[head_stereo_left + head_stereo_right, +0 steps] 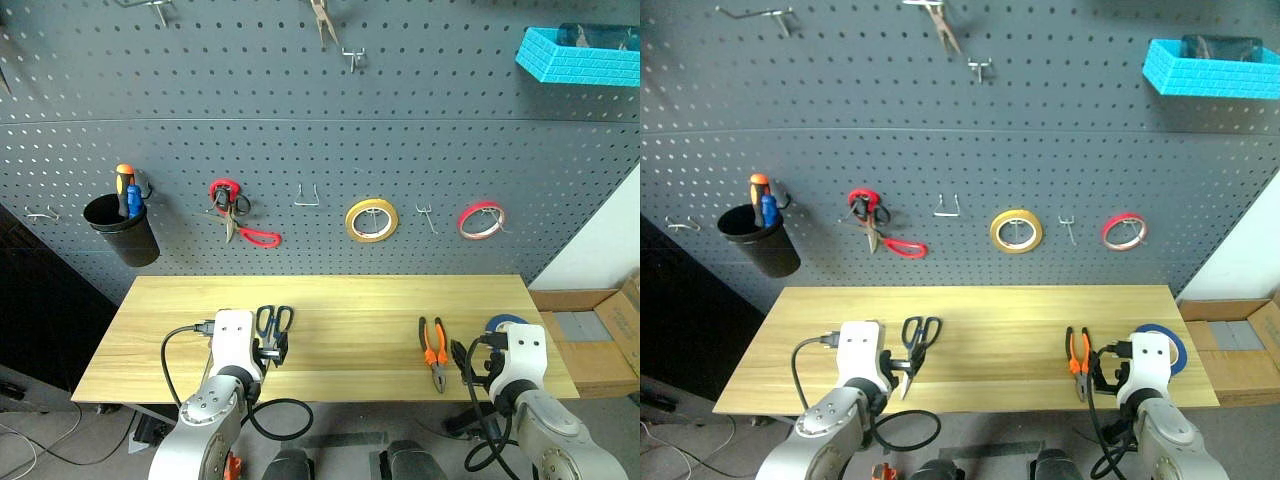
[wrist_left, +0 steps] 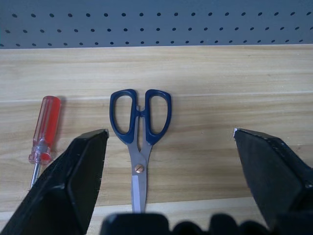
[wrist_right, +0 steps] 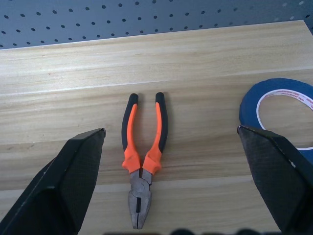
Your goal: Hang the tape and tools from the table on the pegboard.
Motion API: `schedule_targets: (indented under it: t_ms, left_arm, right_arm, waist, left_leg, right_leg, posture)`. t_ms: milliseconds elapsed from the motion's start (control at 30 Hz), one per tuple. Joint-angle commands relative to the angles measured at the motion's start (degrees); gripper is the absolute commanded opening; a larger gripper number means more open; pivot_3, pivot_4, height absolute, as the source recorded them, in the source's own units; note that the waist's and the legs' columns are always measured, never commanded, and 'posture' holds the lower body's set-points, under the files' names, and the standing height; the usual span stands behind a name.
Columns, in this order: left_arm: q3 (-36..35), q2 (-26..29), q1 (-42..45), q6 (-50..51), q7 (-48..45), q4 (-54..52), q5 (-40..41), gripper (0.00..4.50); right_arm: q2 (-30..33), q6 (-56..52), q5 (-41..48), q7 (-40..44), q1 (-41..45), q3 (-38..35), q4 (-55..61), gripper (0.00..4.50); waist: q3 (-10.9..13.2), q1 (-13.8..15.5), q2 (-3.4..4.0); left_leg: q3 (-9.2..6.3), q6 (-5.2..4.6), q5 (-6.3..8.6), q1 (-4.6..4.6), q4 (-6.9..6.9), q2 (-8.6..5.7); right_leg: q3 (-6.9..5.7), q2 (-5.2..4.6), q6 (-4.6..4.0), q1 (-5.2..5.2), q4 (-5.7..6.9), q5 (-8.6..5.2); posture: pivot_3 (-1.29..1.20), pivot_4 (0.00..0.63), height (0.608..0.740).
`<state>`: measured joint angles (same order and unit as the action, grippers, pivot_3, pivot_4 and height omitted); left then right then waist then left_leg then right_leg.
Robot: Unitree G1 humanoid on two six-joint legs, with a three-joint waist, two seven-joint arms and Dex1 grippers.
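- On the table (image 1: 340,300), the left gripper (image 2: 168,142) stood wide over the blue-handled scissors (image 2: 140,128), holding nothing.
- The right gripper (image 3: 171,134) stood wide over the pliers (image 3: 142,152), empty.

Workshop, tool-hung pegboard (image 1: 300,120), wooden table (image 1: 340,300), cardboard boxes (image 1: 600,340)

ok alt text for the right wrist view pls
Orange-and-black-handled pliers lie flat on the light wooden table, handles toward the pegboard, centred between the two black fingers of the open right pincer. A blue roll of tape lies flat beside one finger.
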<state>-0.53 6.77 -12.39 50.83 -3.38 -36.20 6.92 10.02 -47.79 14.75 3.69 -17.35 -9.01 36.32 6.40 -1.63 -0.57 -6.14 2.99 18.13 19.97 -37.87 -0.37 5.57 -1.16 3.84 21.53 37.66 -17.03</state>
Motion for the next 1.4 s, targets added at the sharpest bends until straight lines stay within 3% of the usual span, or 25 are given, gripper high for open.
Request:
schedule_targets:
  t_ms: [33, 200, 300, 433, 600, 833, 1133, 1400]
  left_arm:
    - [0.0, 0.2, 0.4, -0.4, -0.3, -3.0, 0.4, 4.48]
    - [-1.3, 4.9, 6.8, -1.9, -7.8, 2.9, 3.8, 4.48]
    - [0.1, 8.7, 14.2, -3.3, -14.8, 9.5, 6.4, 4.48]
    - [3.8, 9.3, 21.7, -4.7, -20.6, 16.5, 8.5, 4.48]
    - [13.8, 4.9, 33.2, -10.0, -29.8, 30.0, 8.3, 4.48]
    - [25.1, -1.8, 45.7, -28.1, -37.5, 54.4, 0.1, 4.48]
    - [26.4, -12.1, 56.2, -46.7, -39.2, 77.6, -5.9, 4.48]
    - [25.9, -15.7, 58.4, -49.8, -41.8, 80.4, -7.2, 4.48]
  right_arm:
    - [0.1, 0.6, 0.6, 0.4, 0.3, -1.0, 2.7, 4.5]
    - [5.9, 0.1, -1.0, 2.5, 2.3, -2.6, -0.3, 4.5]
    - [11.9, 1.0, -1.8, 5.6, 5.7, -4.0, -7.0, 4.5]
    - [17.6, 3.3, -2.5, 8.9, 10.4, -5.1, -17.1, 4.5]
    - [21.4, 8.2, -2.9, 14.2, 17.4, -4.1, -33.3, 4.5]
    - [22.6, 12.1, -3.2, 20.3, 22.9, -1.9, -45.6, 4.5]
    - [22.6, 17.5, -6.6, 21.2, 28.3, 0.7, -55.7, 4.5]
    - [22.9, 15.2, -6.3, 24.2, 32.6, 1.0, -57.6, 4.5]
  waist:
    - [0.0, 0.0, 0.0]
    - [0.3, 0.0, 0.02]
    - [0.5, 0.0, -0.01]
    - [0.6, -0.2, -0.07]
    - [0.6, -0.1, -0.1]
    - [1.2, -0.6, -0.06]
    - [3.4, -2.5, -0.09]
    - [6.7, -4.0, -0.07]
  left_leg:
    - [0.0, 0.0, 0.0, 0.0, 0.0, 0.0]
    - [0.04, 0.0, 0.0, 0.0, -0.02, -0.03]
    - [0.11, 0.0, -0.02, -0.1, -0.08, -0.04]
    - [0.31, -0.02, -0.02, -0.05, -0.06, -0.08]
    - [0.25, -0.03, -0.01, 0.08, -0.03, -0.09]
    - [0.29, -0.09, 0.02, 0.12, -0.04, -0.1]
    - [0.33, -0.13, 0.02, 0.32, -0.13, -0.11]
    - [0.35, -0.16, 0.01, 0.87, -0.23, -0.07]
  right_leg:
    - [0.0, 0.0, 0.0, 0.0, 0.0, 0.0]
    - [-0.02, 0.0, 0.08, -0.02, 0.0, -0.03]
    - [-0.12, 0.01, 0.15, -0.14, 0.01, -0.04]
    - [-0.04, 0.01, -0.06, -0.11, -0.02, 0.11]
    - [-0.09, 0.01, -0.1, -0.03, -0.03, 0.12]
    - [-0.06, 0.02, -0.1, 0.0, -0.04, 0.13]
    - [-0.01, 0.02, -0.03, 0.14, 0.01, 0.17]
    - [0.0, -0.01, -0.03, 0.71, 0.27, 0.17]
  posture:
    - [0.0, 0.09, 0.74]
    - [0.0, 0.099, 0.74]
    - [-0.01, 0.099, 0.74]
    - [-0.01, 0.102, 0.74]
    - [-0.04, 0.104, 0.74]
    - [-0.08, 0.134, 0.74]
    - [-0.14, 0.204, 0.74]
    - [-0.15, 0.278, 0.74]
